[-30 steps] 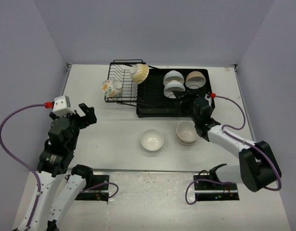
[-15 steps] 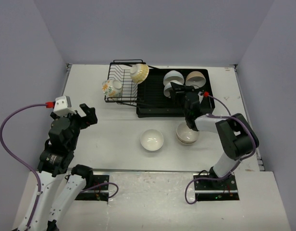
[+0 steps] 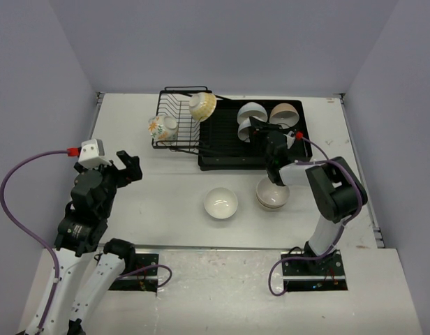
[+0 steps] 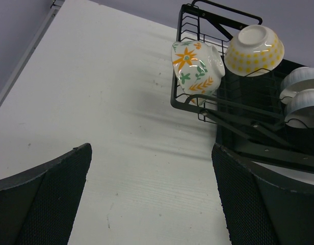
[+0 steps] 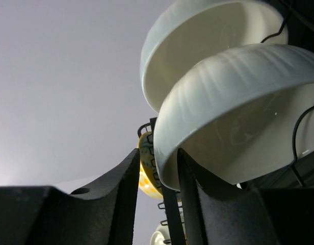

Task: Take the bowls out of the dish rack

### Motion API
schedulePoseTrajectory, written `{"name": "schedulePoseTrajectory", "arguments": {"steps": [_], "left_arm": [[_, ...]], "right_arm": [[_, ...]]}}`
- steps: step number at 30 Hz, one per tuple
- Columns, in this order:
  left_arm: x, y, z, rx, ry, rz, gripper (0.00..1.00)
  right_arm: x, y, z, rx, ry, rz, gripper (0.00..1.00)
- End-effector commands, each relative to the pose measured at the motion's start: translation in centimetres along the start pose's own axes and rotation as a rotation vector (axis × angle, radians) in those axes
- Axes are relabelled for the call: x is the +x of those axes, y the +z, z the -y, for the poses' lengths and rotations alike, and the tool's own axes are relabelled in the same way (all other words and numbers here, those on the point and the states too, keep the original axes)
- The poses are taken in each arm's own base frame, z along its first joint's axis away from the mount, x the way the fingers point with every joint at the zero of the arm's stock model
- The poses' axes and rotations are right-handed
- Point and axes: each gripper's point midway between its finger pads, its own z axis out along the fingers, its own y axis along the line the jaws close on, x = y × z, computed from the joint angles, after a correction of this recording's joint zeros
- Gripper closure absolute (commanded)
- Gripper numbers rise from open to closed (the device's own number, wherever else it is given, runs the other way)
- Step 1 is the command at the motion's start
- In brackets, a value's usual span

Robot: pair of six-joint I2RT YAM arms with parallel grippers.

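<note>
Dish rack [image 3: 225, 157]: a black wire basket [image 3: 176, 115] joined on its right to a shallow black drain tray [image 4: 279, 145]. It stands at the middle of the worktop's [image 3: 166, 185] far edge.

Flowered bowl [image 4: 193, 69]: white with orange and green flowers. It lies on its side at the basket's near left corner, leaning out over the wire.

Yellow-dotted bowl [image 4: 254, 48]: tilted against the basket's right side, foot turned toward my left camera.

Far white bowl [image 5: 208, 41] and near white bowl [image 5: 238, 117]: both on edge in the tray, one just behind the other, overlapping.

Cream bowl [image 3: 285, 114]: on edge toward the tray's far right corner.

White bowl [image 3: 220, 202]: upright on the worktop near its middle, apart from the rack.

Cream stack [image 3: 272, 193]: nested bowls, upright, just right of that white bowl and near the tray's near edge. I cannot tell how many.

My right pincer [image 5: 158, 158]: spread astride the near white bowl's rim, one finger inside and one outside. A sliver of gap shows at the outer finger, so it is not pinching.

My left pincer [image 4: 151, 153]: spread wide, over the worktop toward the left edge, well apart from the rack.
</note>
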Motion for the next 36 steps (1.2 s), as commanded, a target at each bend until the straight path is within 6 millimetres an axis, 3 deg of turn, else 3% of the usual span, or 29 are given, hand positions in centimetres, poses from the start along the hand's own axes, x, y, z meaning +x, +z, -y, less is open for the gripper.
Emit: {"name": "schedulePoseTrajectory", "arguments": {"steps": [1,4,7,12,18,30,36], "left_arm": [[-0.8,-0.1,0.7,0.037,0.011,0.029,0.0],[-0.8,-0.1,0.8,0.041,0.012,0.028,0.0],[-0.6,0.0,0.9,0.044,0.014,0.023,0.0],[-0.6,0.0,1.0,0.047,0.015,0.022,0.0],[-0.6,0.0,1.0,0.047,0.014,0.021,0.0],[-0.6,0.0,1.0,0.048,0.016,0.019,0.0],[-0.6,0.0,1.0,0.047,0.016,0.017,0.0]], "right_arm": [[-1.1,0.9,-2.1,-0.072,0.013,0.07,0.64],[-1.4,1.2,-1.8,-0.072,0.011,0.083,0.68],[-1.5,1.1,-1.9,-0.095,0.034,0.083,0.77],[-1.8,0.9,-1.8,-0.107,0.039,0.087,0.82],[-2.0,0.4,-2.3,-0.186,0.084,0.079,0.97],[-1.7,-1.3,-5.1,-0.341,0.139,0.031,1.0],[-1.4,-1.8,-5.5,-0.428,0.187,-0.014,1.0]]}}
